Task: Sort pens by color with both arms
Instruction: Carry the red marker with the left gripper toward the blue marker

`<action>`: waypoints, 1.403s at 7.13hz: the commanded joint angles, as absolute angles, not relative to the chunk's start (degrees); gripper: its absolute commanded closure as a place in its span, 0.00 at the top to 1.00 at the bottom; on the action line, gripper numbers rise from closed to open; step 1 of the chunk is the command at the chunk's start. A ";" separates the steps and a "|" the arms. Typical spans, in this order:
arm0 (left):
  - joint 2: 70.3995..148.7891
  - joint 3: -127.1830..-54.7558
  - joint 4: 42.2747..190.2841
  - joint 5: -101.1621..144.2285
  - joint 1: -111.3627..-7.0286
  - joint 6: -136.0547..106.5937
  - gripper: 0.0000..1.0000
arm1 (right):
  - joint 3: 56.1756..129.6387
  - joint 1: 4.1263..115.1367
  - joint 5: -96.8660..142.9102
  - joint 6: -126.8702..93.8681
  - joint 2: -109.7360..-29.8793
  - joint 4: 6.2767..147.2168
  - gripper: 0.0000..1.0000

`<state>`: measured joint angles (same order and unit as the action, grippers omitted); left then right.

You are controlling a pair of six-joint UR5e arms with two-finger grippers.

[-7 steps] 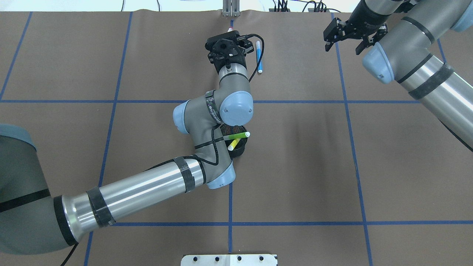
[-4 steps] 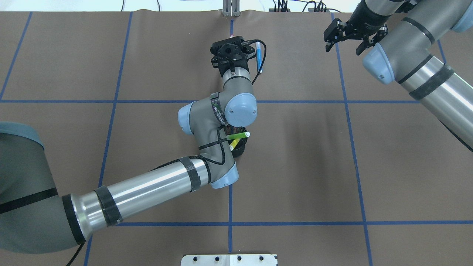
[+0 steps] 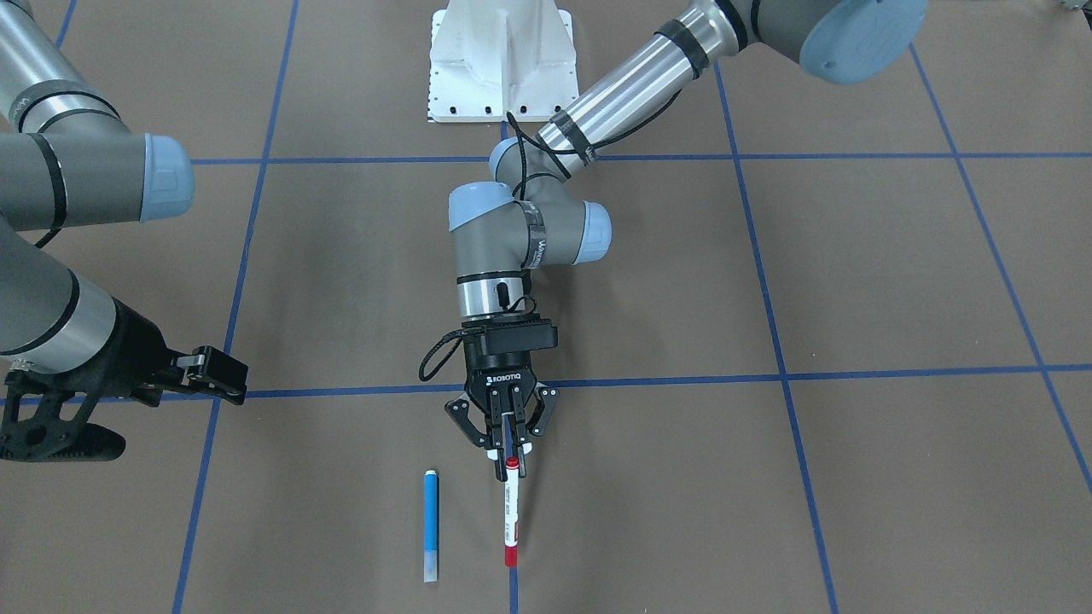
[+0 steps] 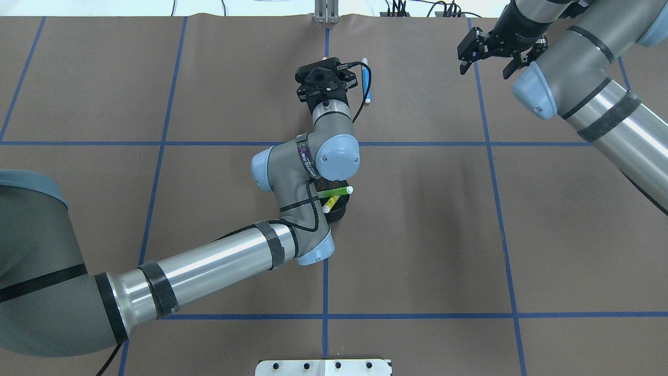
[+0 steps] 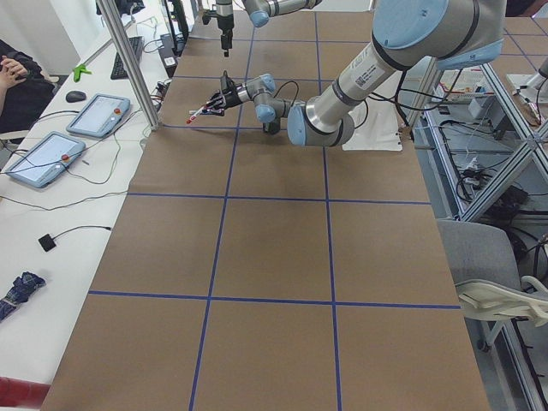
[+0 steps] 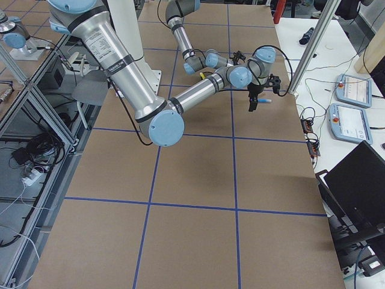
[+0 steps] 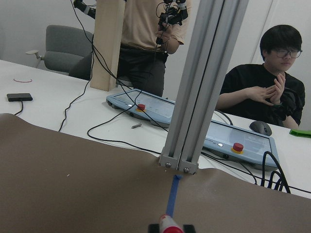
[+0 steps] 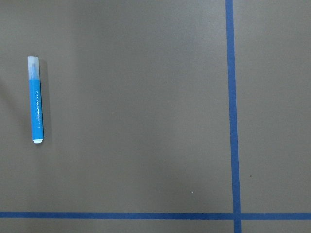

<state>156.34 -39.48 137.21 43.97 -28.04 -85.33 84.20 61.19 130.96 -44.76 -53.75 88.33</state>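
My left gripper (image 3: 509, 454) is shut on the top end of the red pen (image 3: 510, 512), whose white label and red cap point toward the table's far edge. The wrist view catches only the pen's red tip (image 7: 169, 224). Close beside it, the blue pen (image 3: 431, 522) lies flat on the mat, also seen under my right wrist camera (image 8: 36, 99). The green pen (image 4: 338, 191) and yellow pen (image 4: 328, 206) stick out of the black mesh cup (image 4: 340, 213), partly hidden under my left arm. My right gripper (image 4: 484, 67) hangs open and empty at the far right.
Blue tape lines (image 4: 490, 143) divide the brown mat into squares. An aluminium post (image 7: 194, 97) stands at the far edge, with tablets (image 7: 243, 141), cables and seated people behind it. The white base mount (image 3: 499, 60) sits at the robot's side.
My left gripper has moved down a little toward the table with the red pen in it. The blue pen and my right arm stay where they were.
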 commanded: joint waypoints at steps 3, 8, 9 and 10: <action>156.97 -37.62 140.19 45.88 -28.04 -87.10 0.86 | 84.20 60.82 130.87 -45.35 -53.53 87.55 1.00; 156.19 -52.35 132.14 59.71 -31.27 -75.24 1.00 | 85.51 60.82 133.84 -45.79 -53.17 87.45 1.00; 153.75 -58.65 126.97 65.86 -33.90 -74.45 1.00 | 86.39 60.73 133.51 -45.88 -53.09 87.54 1.00; 151.81 -62.80 120.82 74.01 -37.32 -72.70 1.00 | 87.27 60.73 133.51 -45.97 -53.00 87.89 1.00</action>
<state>154.16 -57.19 127.58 65.21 -33.66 -74.50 86.23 60.77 133.44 -45.85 -53.10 87.59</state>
